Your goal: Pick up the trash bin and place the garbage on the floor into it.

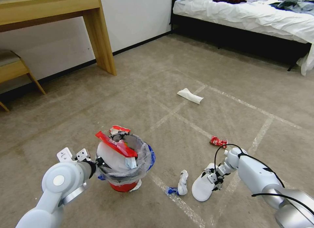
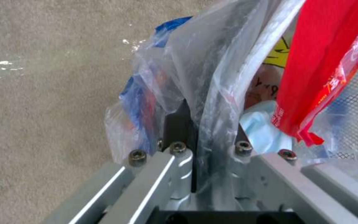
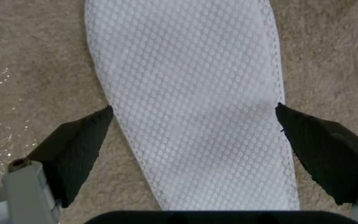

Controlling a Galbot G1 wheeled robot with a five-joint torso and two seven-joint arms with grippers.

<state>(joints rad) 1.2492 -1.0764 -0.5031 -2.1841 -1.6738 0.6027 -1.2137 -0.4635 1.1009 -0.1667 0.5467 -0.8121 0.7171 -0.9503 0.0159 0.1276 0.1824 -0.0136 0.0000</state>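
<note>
The trash bin (image 1: 121,187) is a small red bucket lined with a clear bag, with a red wrapper (image 1: 116,145) and white litter sticking out of it. My left gripper (image 1: 98,162) is shut on its near rim; the left wrist view shows the pads (image 2: 178,123) pinching the rim and bag (image 2: 212,93). To the right a white slipper (image 1: 201,188) lies on the floor. My right gripper (image 1: 213,179) stands open over it, its fingertips (image 3: 85,140) on either side of the dotted sole (image 3: 191,102). More garbage lies about: crumpled white paper (image 1: 182,184), a red wrapper (image 1: 218,142) and a white piece (image 1: 190,96).
A wooden desk leg (image 1: 101,41) and a stool (image 1: 14,69) stand at the back left by the wall. A bed (image 1: 248,15) with white bedding and clothes fills the back right. Shiny tape lines (image 1: 261,133) cross the beige carpet.
</note>
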